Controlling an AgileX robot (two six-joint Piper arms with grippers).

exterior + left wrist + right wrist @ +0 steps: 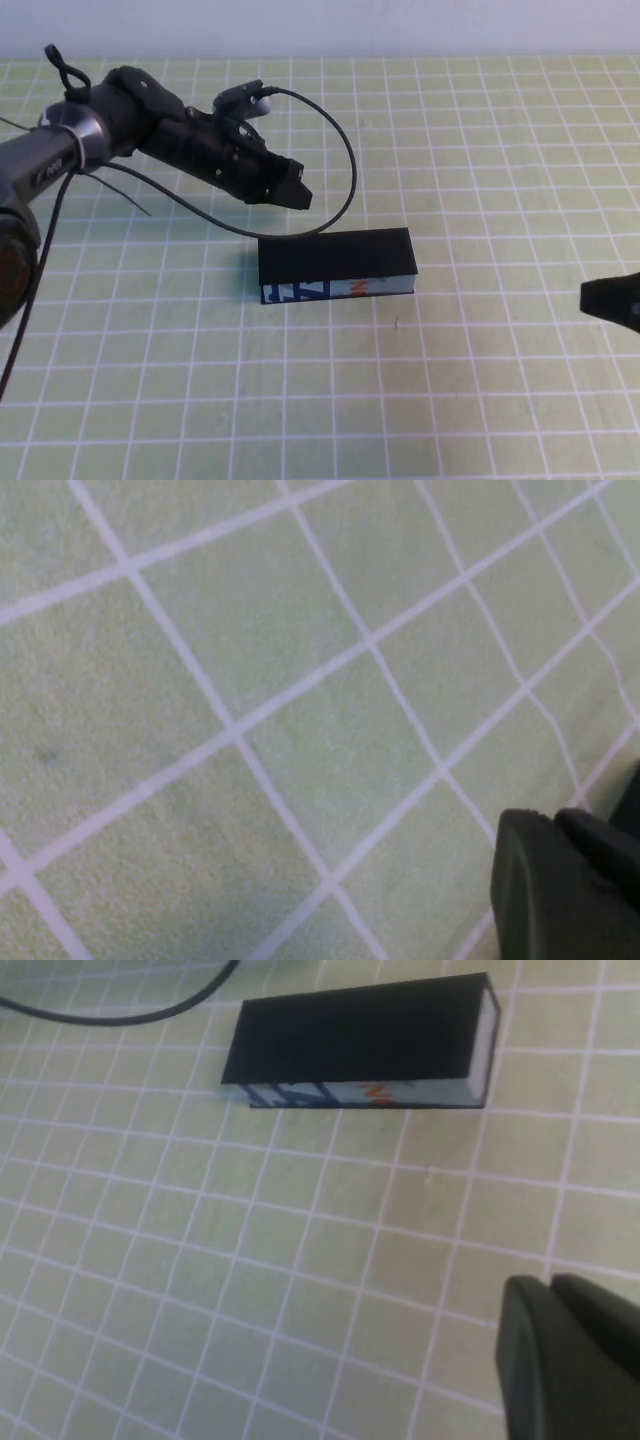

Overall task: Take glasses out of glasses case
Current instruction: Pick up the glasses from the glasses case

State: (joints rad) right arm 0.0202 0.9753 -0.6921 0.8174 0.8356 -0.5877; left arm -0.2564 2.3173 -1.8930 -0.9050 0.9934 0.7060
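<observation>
The glasses case (337,264) is a black box with a light-blue printed side strip. It lies shut at the middle of the green grid mat and also shows in the right wrist view (362,1042). The glasses are hidden. My left gripper (298,192) hangs shut and empty just behind the case's left end; its fingers (560,880) are pressed together over bare mat. My right gripper (588,296) is shut and empty at the right edge, well right of the case; its fingers (560,1350) touch each other.
A black cable (340,170) loops through the air from the left gripper back to the left arm. The green mat (450,400) with white grid lines covers the table in front of the case and to its right.
</observation>
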